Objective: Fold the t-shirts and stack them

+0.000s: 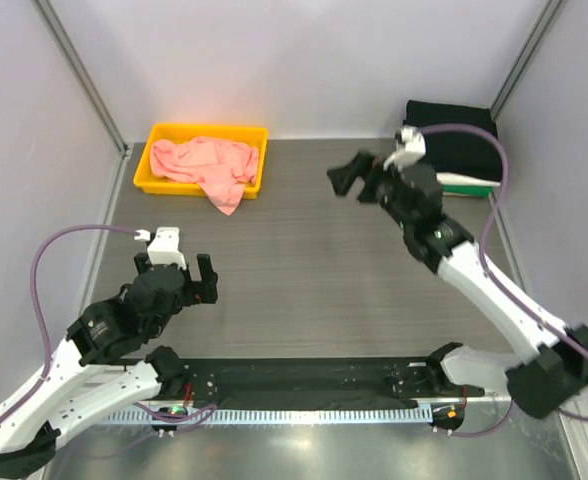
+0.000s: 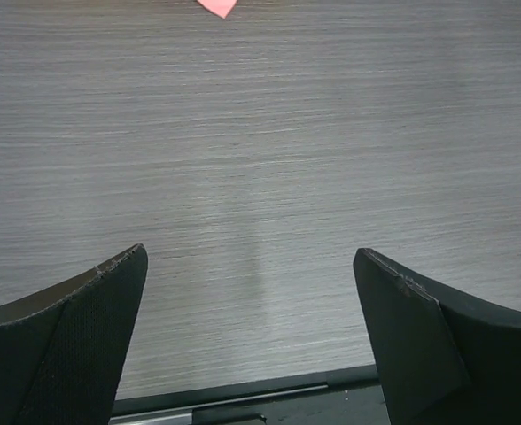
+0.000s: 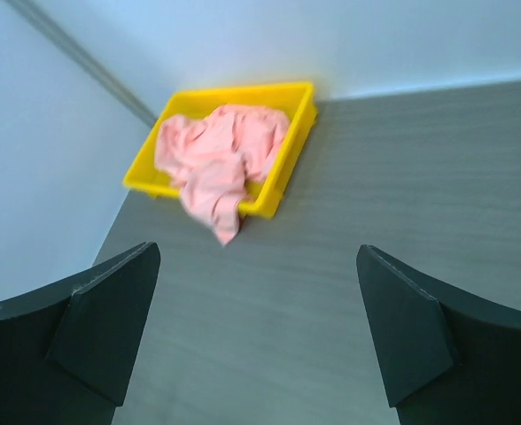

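Observation:
A salmon-pink t-shirt (image 1: 210, 166) lies crumpled in a yellow tray (image 1: 158, 133) at the back left, one corner hanging over the tray's front rim. It also shows in the right wrist view (image 3: 216, 159), and its tip shows in the left wrist view (image 2: 217, 7). A stack of folded shirts (image 1: 464, 150), black on top with white and green edges below, sits at the back right. My left gripper (image 1: 202, 281) is open and empty over the near left of the table. My right gripper (image 1: 348, 177) is open and empty, raised mid-table, facing the tray.
The grey wood-grain table (image 1: 294, 270) is walled at the back and both sides. A black strip (image 1: 304, 380) runs along the near edge between the arm bases. The yellow tray also shows in the right wrist view (image 3: 289, 168).

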{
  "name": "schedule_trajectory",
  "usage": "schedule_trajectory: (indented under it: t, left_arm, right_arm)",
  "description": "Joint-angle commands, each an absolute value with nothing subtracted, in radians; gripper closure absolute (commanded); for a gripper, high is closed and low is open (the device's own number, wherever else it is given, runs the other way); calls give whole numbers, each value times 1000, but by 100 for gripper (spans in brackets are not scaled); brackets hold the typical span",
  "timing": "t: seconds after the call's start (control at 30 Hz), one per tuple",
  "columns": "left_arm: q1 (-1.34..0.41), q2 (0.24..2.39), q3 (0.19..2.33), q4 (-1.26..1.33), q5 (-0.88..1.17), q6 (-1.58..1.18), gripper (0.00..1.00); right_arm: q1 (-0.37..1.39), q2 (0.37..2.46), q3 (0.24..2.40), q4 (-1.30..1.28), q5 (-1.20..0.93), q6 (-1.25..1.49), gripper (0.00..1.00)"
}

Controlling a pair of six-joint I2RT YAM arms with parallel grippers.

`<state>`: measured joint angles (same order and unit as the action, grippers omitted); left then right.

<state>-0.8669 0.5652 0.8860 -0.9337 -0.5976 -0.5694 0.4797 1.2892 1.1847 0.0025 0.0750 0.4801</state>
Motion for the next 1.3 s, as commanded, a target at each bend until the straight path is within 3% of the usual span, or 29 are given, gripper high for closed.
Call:
schedule_trajectory:
  t: [0.0,0.2,0.37,0.47,0.6,0.93,1.13,1.2,1.23,1.27]
  left_arm:
    - [-862,578,925,-917,-684,-586,0]
    - [-832,771,1032,-887,-822,-517,0]
    - [-652,1027,1264,-801,-612,-408,0]
    - [-435,1214,1375,-790,-416,-413,0]
    - [-263,1519,1514,-782,-356,-420,0]
    - [-107,2131,2022,-805,-199,-457,0]
    - [-81,2377,2287,-882,-176,-480,1]
    - [-80,2436,2344,-887,-155,-488,15]
    - [-78,2445,2350,-876,-115,-497,29]
    - [-78,2450,2359,-868,-97,-506,64]
  right_arm:
    - [529,1115,911,-58,23,529,0]
    - [705,885,680,-170,69,635,0]
    - [782,767,611,-255,117,679,0]
    - [790,711,588,-291,124,686,0]
    - [792,673,597,-319,110,681,0]
    - [792,663,672,-440,86,623,0]
    - [790,667,690,-454,91,612,0]
    - [793,678,695,-454,94,607,0]
    - [793,686,696,-454,97,603,0]
    - [792,696,698,-453,101,601,0]
